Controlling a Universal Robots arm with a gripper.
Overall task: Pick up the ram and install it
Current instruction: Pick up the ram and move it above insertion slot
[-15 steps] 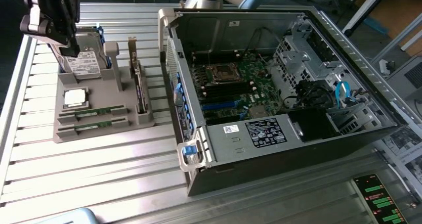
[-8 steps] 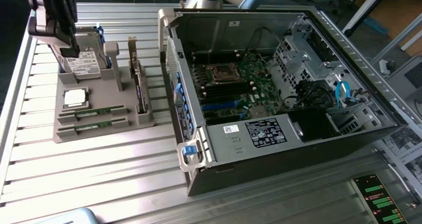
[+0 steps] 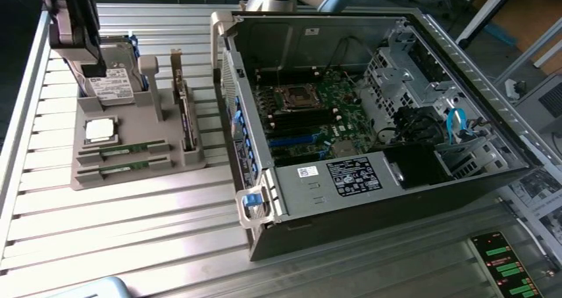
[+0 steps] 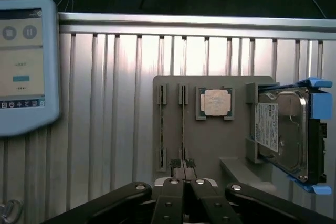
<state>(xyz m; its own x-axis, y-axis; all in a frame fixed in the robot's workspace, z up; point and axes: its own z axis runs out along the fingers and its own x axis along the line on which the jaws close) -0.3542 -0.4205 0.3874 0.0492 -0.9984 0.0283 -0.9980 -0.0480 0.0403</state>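
Two ram sticks lie in slots at the front of the grey holder tray [image 3: 131, 179]: one ram stick [image 3: 123, 150] and a second [image 3: 123, 170] beside it. From the wrist they appear edge-on as thin lines, one ram stick [image 4: 182, 124] and the other [image 4: 161, 124]. My gripper [image 3: 88, 54] hangs high over the tray's front end, near the ram sticks. In the wrist view the gripper [image 4: 184, 169] is shut with its fingertips together and nothing between them, in line with the end of one ram stick.
The tray also holds a square silver processor [image 3: 99, 130], a hard drive [image 3: 114, 81] and an upright expansion card [image 3: 184, 114]. The open computer case [image 3: 351, 114] lies at the exterior view's right, motherboard slots [image 3: 303, 120] exposed. A blue-framed pendant screen [image 4: 23, 66] lies on the slatted table.
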